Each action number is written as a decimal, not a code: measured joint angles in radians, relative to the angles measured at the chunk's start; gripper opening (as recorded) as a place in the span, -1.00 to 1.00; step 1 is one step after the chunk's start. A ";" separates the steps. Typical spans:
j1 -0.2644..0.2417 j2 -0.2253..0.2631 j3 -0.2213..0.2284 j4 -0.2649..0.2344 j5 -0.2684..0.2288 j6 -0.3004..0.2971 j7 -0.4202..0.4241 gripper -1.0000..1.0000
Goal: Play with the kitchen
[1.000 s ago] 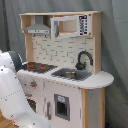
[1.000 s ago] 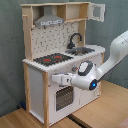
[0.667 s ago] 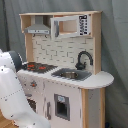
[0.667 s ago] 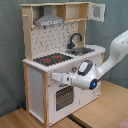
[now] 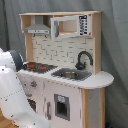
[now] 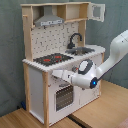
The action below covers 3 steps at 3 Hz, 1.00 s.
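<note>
Setting: we see the kitchen [image 5: 65, 70] in both exterior views, a child-size toy in white and pale wood, standing on wooden tabletops [image 6: 107, 107] before a grey curtain [image 5: 116, 45].

Kitchen, first exterior view: it fills the middle of the picture, its rounded counter end towards the first exterior view's right.

Kitchen, second exterior view: it stands at the second exterior view's left and centre [image 6: 55, 65], seen from its other side.

Hob: we make out a black hob with red rings [image 5: 36, 66] on the counter, beside the sink [image 5: 70, 75].

Tap: a black curved tap [image 5: 82, 59] rises behind the sink, against the dotted backboard [image 5: 57, 50].

Hood: a grey hood [image 5: 38, 29] hangs above the hob; next to it is the upper cabinet [image 5: 72, 26], whose door stands swung open in the second exterior view [image 6: 98, 11].

Oven: the oven door [image 6: 64, 96] sits in the lower front.

Arm: the white robot arm [image 6: 116, 50] reaches in from the second exterior view's right, and its wrist shows a blue light [image 6: 93, 83]. In the first exterior view we see it large at the left edge [image 5: 12, 95].

Gripper: the gripper [image 6: 56, 74] is at the front edge of the counter, just below the hob and above the oven door.

Gripper state: we cannot tell how it is set.
</note>
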 joint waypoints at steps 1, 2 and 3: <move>-0.004 0.006 -0.001 -0.002 0.000 0.019 0.125 -1.00; -0.007 0.011 -0.001 -0.004 0.000 0.033 0.243 -1.00; -0.007 0.013 -0.003 -0.005 0.000 0.045 0.345 -1.00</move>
